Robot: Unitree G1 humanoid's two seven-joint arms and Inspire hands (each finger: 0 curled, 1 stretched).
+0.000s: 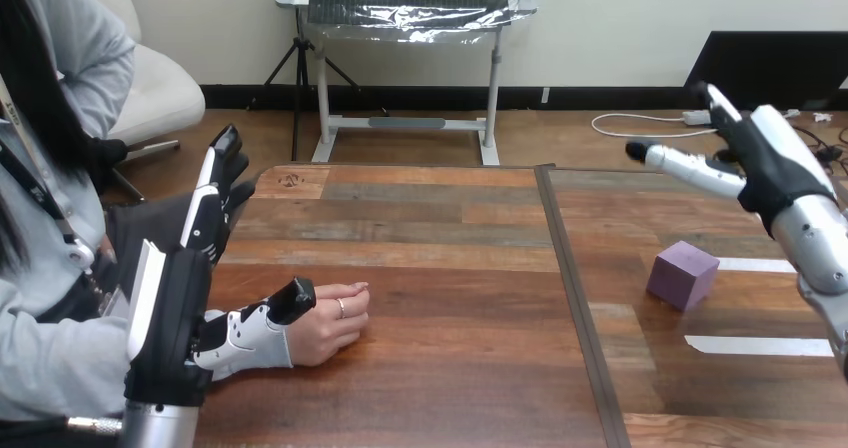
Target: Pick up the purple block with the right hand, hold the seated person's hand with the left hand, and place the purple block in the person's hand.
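Cubic purple block [682, 274], edge nearest; right hand [775, 163] spread, raised; left hand [168, 313] straight-fingered, perhaps touching person's hand [330, 325].

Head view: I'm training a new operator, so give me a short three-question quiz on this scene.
1. Which robot hand is beside the person's hand?
2. True or false: the right hand holds the block.
3. The block lies on: A the table; B the person's hand; C the right hand.
Key: 1 the left hand; 2 false; 3 A.
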